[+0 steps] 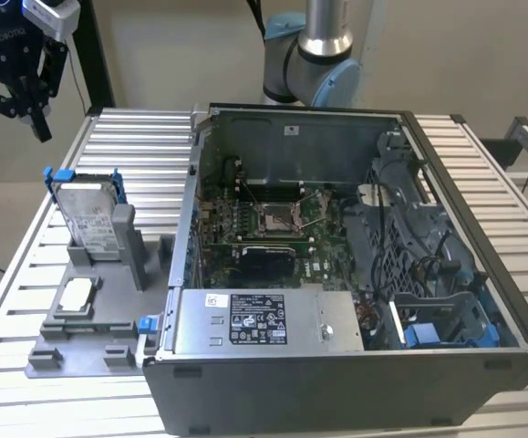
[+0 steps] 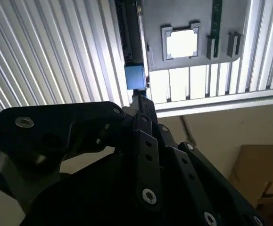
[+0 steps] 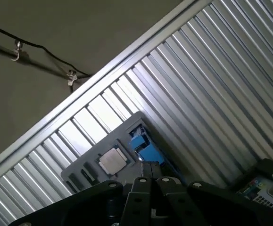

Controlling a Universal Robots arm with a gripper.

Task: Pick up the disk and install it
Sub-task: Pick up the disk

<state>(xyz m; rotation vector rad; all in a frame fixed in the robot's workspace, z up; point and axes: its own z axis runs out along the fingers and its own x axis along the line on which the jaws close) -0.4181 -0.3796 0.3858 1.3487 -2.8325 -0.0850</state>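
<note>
disk (image 1: 88, 217), one in number: a flat rectangular silver metal hard drive with a white printed label and a blue plastic carrier frame. in the exterior view it is stood on end, leaning slightly, in a slot of one grey plastic fixture (image 1: 108, 321) laid on the ribbed aluminium desk (image 1: 145, 155). one small silver square chip (image 1: 77, 293) is seated in a pocket of the same fixture, apart from the disk. one open black computer case (image 1: 336, 392) is laid on the desk to the exterior view's right of the fixture. one large grey box with a black-white sticker (image 1: 264, 321) is fitted inside its near edge. one black hand (image 1: 41, 126) is held high at the exterior view's left, well apart from the disk. in the first wrist view its fingertips (image 3: 145, 170) are seen drawn together, and nothing is gripped.
</note>
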